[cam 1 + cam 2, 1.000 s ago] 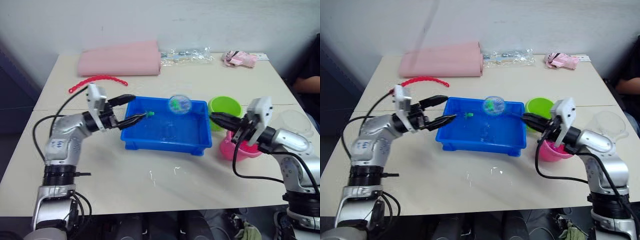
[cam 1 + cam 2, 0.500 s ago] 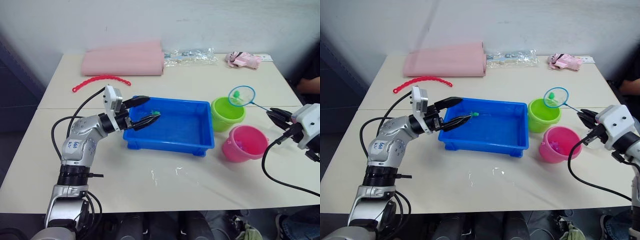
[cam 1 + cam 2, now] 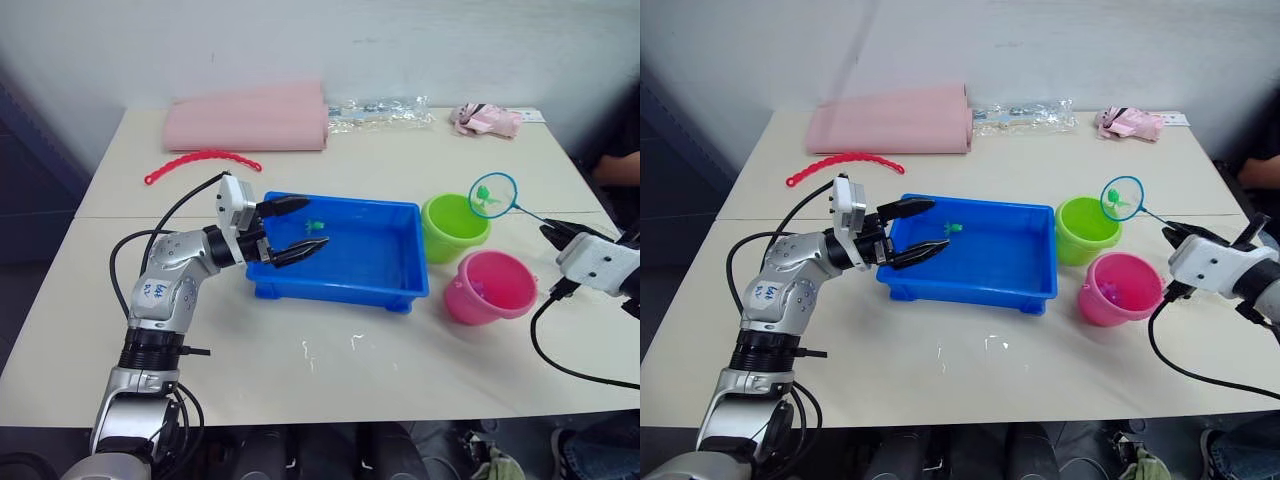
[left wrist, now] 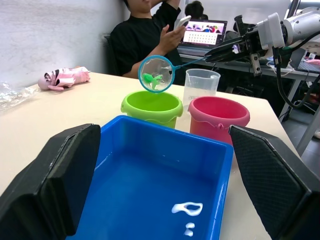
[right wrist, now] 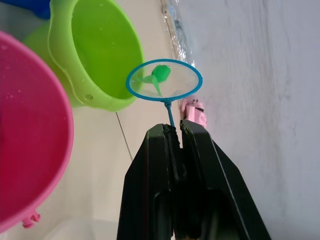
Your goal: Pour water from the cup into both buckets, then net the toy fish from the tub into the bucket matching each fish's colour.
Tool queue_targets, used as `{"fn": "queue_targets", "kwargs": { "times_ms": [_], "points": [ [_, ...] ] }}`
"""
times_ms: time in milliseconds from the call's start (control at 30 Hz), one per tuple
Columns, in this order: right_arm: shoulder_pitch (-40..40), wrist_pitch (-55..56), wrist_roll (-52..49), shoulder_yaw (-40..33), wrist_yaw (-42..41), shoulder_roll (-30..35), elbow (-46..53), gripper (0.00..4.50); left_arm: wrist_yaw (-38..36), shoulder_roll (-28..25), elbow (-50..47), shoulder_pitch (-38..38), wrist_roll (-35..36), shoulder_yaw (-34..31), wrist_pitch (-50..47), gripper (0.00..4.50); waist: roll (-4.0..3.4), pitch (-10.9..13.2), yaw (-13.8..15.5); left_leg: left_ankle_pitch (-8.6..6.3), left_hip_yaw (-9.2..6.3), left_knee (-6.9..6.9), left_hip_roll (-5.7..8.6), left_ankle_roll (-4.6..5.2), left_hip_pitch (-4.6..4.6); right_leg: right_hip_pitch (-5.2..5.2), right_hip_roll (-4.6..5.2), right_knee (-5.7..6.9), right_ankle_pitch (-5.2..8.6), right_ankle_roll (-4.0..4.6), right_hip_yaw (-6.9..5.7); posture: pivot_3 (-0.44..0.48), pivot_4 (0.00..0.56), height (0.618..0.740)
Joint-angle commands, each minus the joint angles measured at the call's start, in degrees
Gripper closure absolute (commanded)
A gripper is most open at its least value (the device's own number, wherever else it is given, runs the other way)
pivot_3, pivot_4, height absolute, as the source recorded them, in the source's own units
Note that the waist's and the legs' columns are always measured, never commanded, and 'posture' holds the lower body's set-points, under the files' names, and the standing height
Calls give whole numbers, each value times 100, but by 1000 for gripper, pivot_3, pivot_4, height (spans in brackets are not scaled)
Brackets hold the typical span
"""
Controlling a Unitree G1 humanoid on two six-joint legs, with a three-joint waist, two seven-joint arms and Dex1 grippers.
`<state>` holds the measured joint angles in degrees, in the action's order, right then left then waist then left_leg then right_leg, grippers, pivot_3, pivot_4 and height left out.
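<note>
My right gripper point(image 5: 172, 129) is shut on the thin handle of the blue-rimmed net point(image 3: 493, 194). The net hangs above the right rim of the lime green bucket point(image 3: 452, 228), with a green toy fish point(image 5: 158, 74) in its mesh. In front of the green bucket stands the pink bucket point(image 3: 489, 286). The blue tub point(image 3: 345, 285) holds water and one green fish point(image 3: 954, 228) near its far left corner. My left gripper point(image 3: 314, 221) is open over the tub's left end, holding nothing. The clear cup point(image 4: 201, 86) stands behind the buckets in the left wrist view.
At the back of the table lie a pink folded cloth point(image 3: 245, 115), a red bead chain point(image 3: 200, 161), a clear plastic bag point(image 3: 378, 107) and a pink toy point(image 3: 486, 118). A person point(image 4: 150, 30) sits past the table's right side.
My right gripper has carried the net with the green fish from over the tub rightward to the green bucket's right rim. The left gripper has shifted slightly right over the tub.
</note>
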<state>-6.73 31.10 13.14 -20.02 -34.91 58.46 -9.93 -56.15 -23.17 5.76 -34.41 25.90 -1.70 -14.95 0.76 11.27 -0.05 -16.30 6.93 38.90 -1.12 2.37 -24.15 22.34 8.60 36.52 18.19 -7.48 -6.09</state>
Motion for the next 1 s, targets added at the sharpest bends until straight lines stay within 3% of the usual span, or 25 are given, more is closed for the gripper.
{"fn": "queue_targets", "kwargs": {
  "times_ms": [33, 400, 667, 1000],
  "points": [
    [40, 828, 700, 93, 563, 389, -220, 4500, -29, -1, -15, 0, 23, -30, 77, 40, 0, 0, 1, 0, 0, 0, 0, 0, 0, 0, 0, -1, 0, 0, 0, 0, 150, 740],
    [-265, 1690, 2198, 614, 2137, 951, -802, 4500, -82, -26, -139, 37, 112, -13, -68, 40, 0, 0, -9, 2, 0, 2, -2, -3, 1, 0, 0, -5, 0, 1, 2, 0, 150, 740],
    [-837, 1876, 2401, 964, 2604, 1181, -900, 4500, -112, -27, -105, 11, 81, -33, -74, 40, -2, 1, -14, 3, 0, 2, -2, -5, 1, 0, -1, -6, 1, 1, 2, 0, 150, 740],
    [-842, 1864, 2418, 920, 2746, 1435, -776, 4500, -57, 5, -135, 68, 88, -57, -55, 40, -3, 1, -9, 3, -2, 2, -2, -5, 0, -1, -1, -4, 1, 1, 1, 0, 150, 740]
  ]
}}
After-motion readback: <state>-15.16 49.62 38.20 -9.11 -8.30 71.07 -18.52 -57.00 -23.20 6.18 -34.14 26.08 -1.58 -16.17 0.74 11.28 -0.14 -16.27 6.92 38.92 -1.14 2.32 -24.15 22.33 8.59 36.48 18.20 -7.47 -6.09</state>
